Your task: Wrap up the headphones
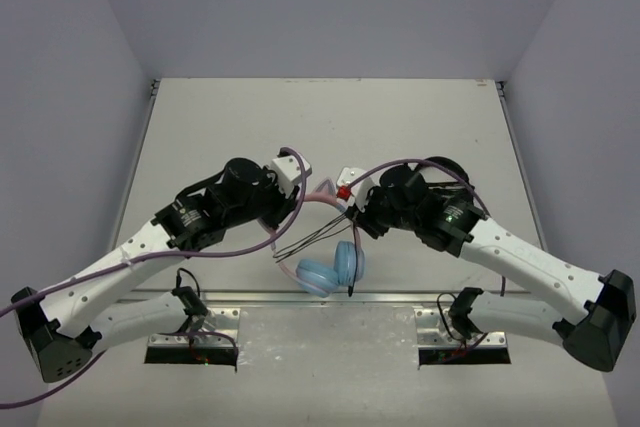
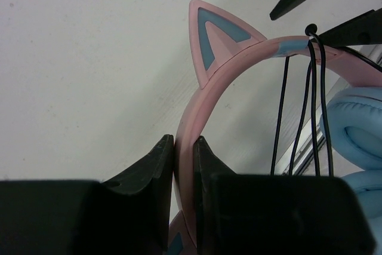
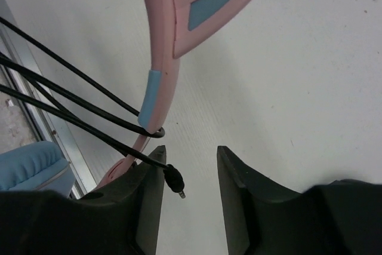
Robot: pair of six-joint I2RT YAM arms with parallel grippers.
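The headphones (image 1: 331, 269) hang over the table, light-blue ear cups (image 2: 356, 125) lowest. My left gripper (image 2: 184, 141) is shut on the pink headband (image 2: 239, 58), just below a cat ear (image 2: 215, 37). Several turns of the thin black cord (image 2: 313, 106) loop over the band. My right gripper (image 3: 191, 153) stands open on the band's other side. The cord's plug (image 3: 175, 180) lies loose against the inner face of one finger, with the cord (image 3: 71, 103) running off to the band (image 3: 161, 40). Seen from above, the left gripper (image 1: 303, 187) and right gripper (image 1: 349, 203) face each other.
The white table (image 1: 330, 117) is boxed in by pale walls at the back and both sides. A metal rail (image 1: 410, 297) runs along its near edge, just beyond the ear cups. Purple cables (image 1: 240, 252) trail from both arms.
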